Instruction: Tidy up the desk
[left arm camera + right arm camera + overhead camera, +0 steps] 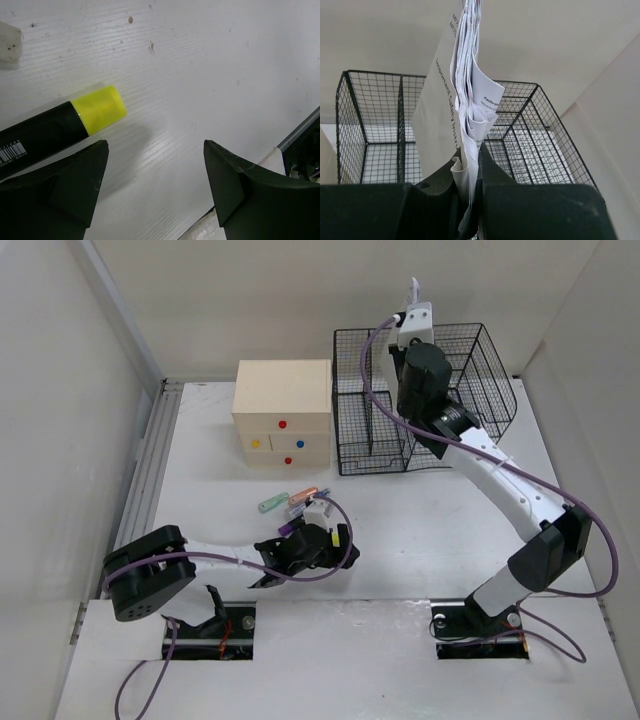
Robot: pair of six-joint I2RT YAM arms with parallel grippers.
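The white desk (420, 540) carries a black highlighter with a yellow cap (97, 109), lying just ahead of my left gripper's left finger. My left gripper (155, 150) hovers low over the desk (210, 75), open, with nothing between its jaws. It sits near the centre of the top view (318, 538). My right gripper (474, 150) is raised above the black wire mesh organizer (530, 135) and shut on a sheaf of white folded papers (470, 75). The papers (415, 288) stick up from the gripper.
A beige wooden drawer box (283, 412) with coloured knobs stands left of the mesh organizer (425, 400). A green clip (272, 504), an orange item (303, 498) and a purple item (289, 526) lie beside the left gripper. A metal rail (150, 465) runs along the left edge.
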